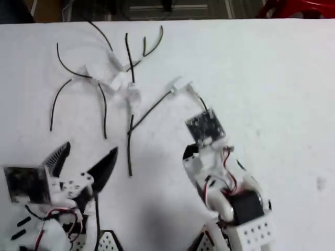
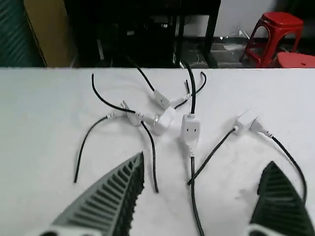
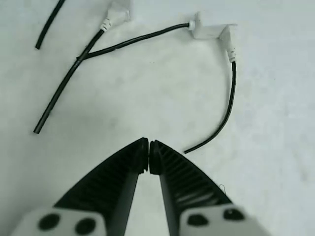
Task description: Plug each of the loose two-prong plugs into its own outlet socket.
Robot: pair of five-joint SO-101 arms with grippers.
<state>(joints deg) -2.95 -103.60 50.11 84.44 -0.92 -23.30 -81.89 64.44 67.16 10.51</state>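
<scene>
Left fingers point(image 2: 118, 196) stand wide open; right fingers point(image 3: 123, 182) are closed, empty. The socket point(image 2: 191, 129) and plugs point(image 2: 166, 120) lie clustered just left of centre on the surface point(image 1: 272, 78). Risk: crossed cords point(image 1: 129, 146) may drag neighbouring parts, misaligning prongs.

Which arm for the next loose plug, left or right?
Left, likely. The left pincer is open, facing the plug cluster and bare socket; the right pincer is shut near the rightmost pair.
</scene>
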